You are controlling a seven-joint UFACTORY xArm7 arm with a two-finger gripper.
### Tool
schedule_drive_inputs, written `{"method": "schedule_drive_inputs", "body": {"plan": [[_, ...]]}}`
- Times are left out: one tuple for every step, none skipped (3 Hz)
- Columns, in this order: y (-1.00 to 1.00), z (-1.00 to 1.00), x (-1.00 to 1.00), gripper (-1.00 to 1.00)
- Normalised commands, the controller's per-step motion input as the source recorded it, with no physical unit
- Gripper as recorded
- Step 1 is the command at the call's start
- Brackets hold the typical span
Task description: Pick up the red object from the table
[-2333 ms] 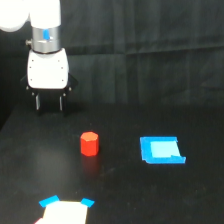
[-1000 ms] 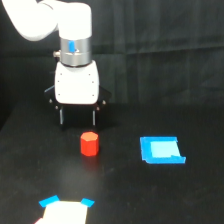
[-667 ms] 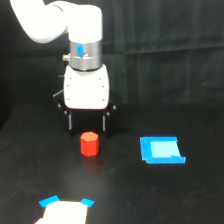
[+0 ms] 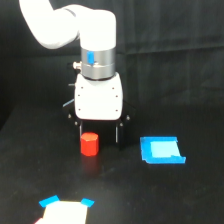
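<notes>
The red object (image 4: 89,144), a short faceted red-orange block, stands on the black table (image 4: 190,200) a little left of centre. My gripper (image 4: 99,137) hangs from its white body directly above and behind the block. It is open, with its dark fingers (image 4: 118,133) spread wider than the block. In this view the block lies close to the finger on the exterior view's left. Whether the fingertips are level with the block or still behind it cannot be told. Nothing is held.
A flat blue square piece (image 4: 161,150) lies on the table to the exterior view's right of the block. A white piece with blue corners (image 4: 64,211) sits at the bottom edge. A black curtain hangs behind the arm.
The gripper has travelled from the back left toward the exterior view's right and forward, ending just over the red object. The block and the blue piece have not moved.
</notes>
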Motion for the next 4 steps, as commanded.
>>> {"method": "schedule_drive_inputs", "body": {"plan": [[-0.3, -0.67, 0.17, 0.44], [-0.06, -0.67, 0.32, -1.0], [0.17, -0.78, 0.25, -1.0], [0.11, 0.76, 0.27, -1.0]]}}
